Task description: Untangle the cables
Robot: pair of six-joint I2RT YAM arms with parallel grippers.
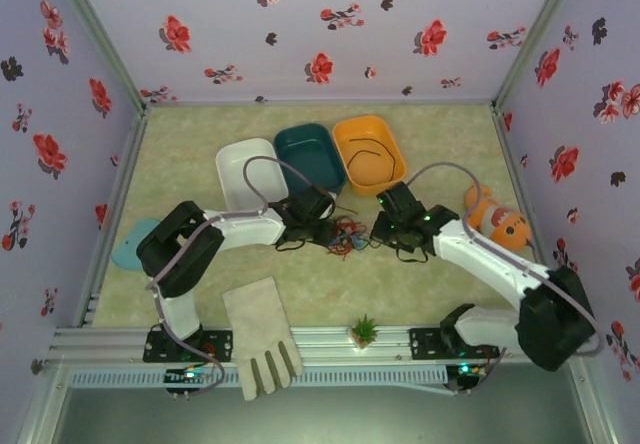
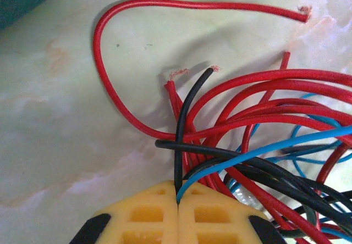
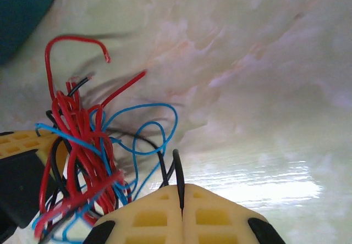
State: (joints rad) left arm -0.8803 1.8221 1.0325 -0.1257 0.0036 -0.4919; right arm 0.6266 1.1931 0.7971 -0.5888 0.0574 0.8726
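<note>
on the table (image 1: 440,144) the cables (image 1: 345,234) lie heaped between our arms. our left gripper (image 2: 177,195) pinches a black wire (image 2: 177,161) and a blue wire (image 2: 258,149), our right gripper (image 3: 181,192) a black length, likely so we can pull them opposite ways.

The green table (image 1: 420,299) is carrying tangled cables (image 1: 345,234). Behind the cables a white tub (image 1: 240,169), a teal tub (image 1: 308,154) and an orange tub (image 1: 368,154) are sitting. In front of them a glove (image 1: 262,336) is lying.
</note>
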